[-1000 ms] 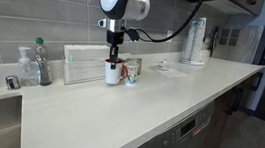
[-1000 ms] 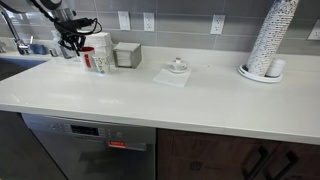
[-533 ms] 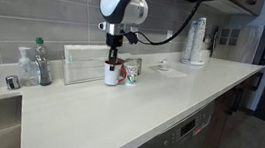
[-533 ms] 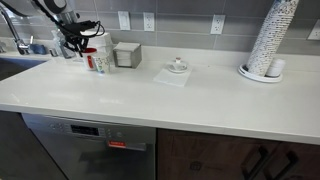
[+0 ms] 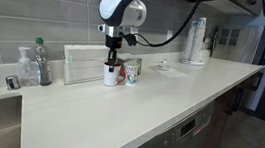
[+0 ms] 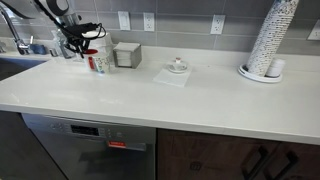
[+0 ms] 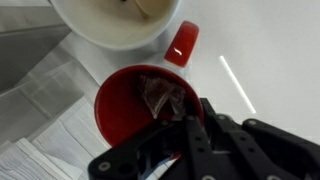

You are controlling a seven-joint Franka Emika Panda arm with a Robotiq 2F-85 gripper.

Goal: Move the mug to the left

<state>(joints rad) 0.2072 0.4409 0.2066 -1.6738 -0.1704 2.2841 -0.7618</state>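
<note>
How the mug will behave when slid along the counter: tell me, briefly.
The mug looks like glazed ceramic, so probably rigid, breakable, and slick under the gripper. It is squat and stands upright on the flat counter, so it should slide rather than tip. The patterned cup stands close beside it; a careless push might knock that.

No legible text, we note. A red sticker (image 6: 118, 145) on the dishwasher (image 6: 60, 135), low and well apart from the fingers (image 5: 112, 56), is too small to read; the bottle (image 5: 41, 62) label beside them is blurred.
</note>
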